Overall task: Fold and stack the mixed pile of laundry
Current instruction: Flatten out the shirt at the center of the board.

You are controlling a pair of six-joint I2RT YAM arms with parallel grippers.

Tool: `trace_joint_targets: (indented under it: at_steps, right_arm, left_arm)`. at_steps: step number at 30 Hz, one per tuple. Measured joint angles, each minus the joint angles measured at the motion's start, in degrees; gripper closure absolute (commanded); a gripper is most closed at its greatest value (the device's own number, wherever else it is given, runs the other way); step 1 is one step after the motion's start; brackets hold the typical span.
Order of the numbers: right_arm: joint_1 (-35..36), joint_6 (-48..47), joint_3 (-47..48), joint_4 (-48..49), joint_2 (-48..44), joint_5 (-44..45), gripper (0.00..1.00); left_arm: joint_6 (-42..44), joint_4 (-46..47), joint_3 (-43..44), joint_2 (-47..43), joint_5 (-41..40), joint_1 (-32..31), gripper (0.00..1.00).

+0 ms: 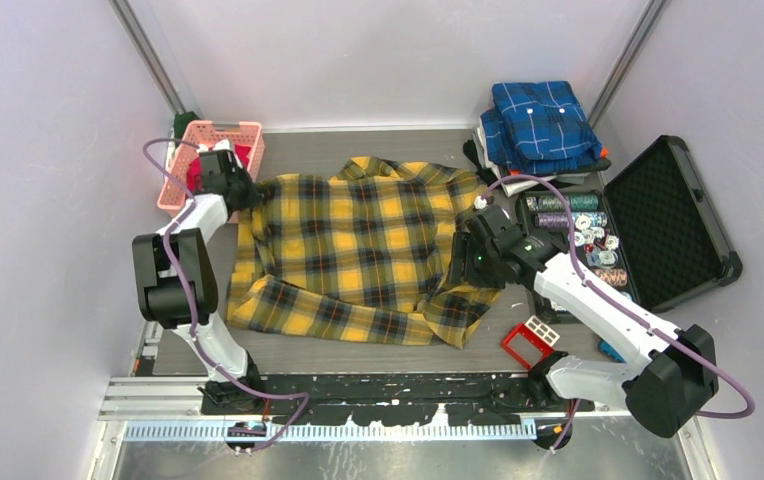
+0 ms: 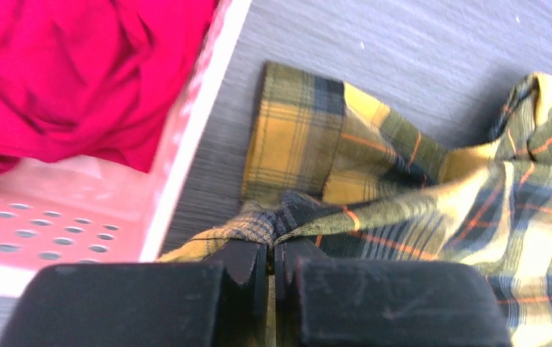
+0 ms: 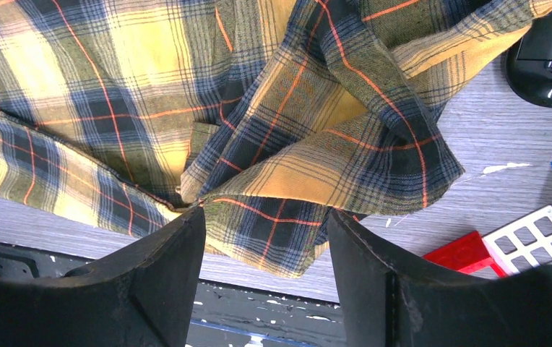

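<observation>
Yellow-and-black plaid shirt (image 1: 358, 250) lies spread across the table (image 1: 358, 356), laid out for folding. Red T-shirt (image 2: 78, 65) sits bunched in the pink basket (image 1: 243, 128), far left. Left gripper (image 2: 272, 264) pinches the shirt's edge beside that basket, likely to draw it flat. The right gripper (image 3: 266, 246) straddles the opposite rumpled side, jaws apart, holding nothing.

You're looking at a grey wood-grain table (image 1: 338, 358) boxed in by plain pale walls (image 1: 388, 60), with a slanting metal post (image 1: 148, 55) in each back corner. Soft, even light falls on it. A metal rail (image 1: 148, 398) runs along the near edge.
</observation>
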Motion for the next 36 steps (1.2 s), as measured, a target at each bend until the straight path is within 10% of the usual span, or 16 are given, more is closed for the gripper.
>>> trace_joint_targets:
  at_steps: [10,18,36]
  right_arm:
    - [0.0,0.0,0.0,0.9,2.9,-0.5,0.33]
    - [0.0,0.2,2.1,1.2,6.2,0.5,0.34]
    - [14.0,7.6,13.9,-10.3,18.5,11.5,0.25]
  left_arm:
    - [4.7,-15.3,19.6,0.5,-15.4,0.0,0.33]
    - [4.1,-23.2,12.6,-7.6,-24.3,-5.2,0.38]
    - [1.8,-35.0,-8.1,-23.9,-11.7,-30.4,0.38]
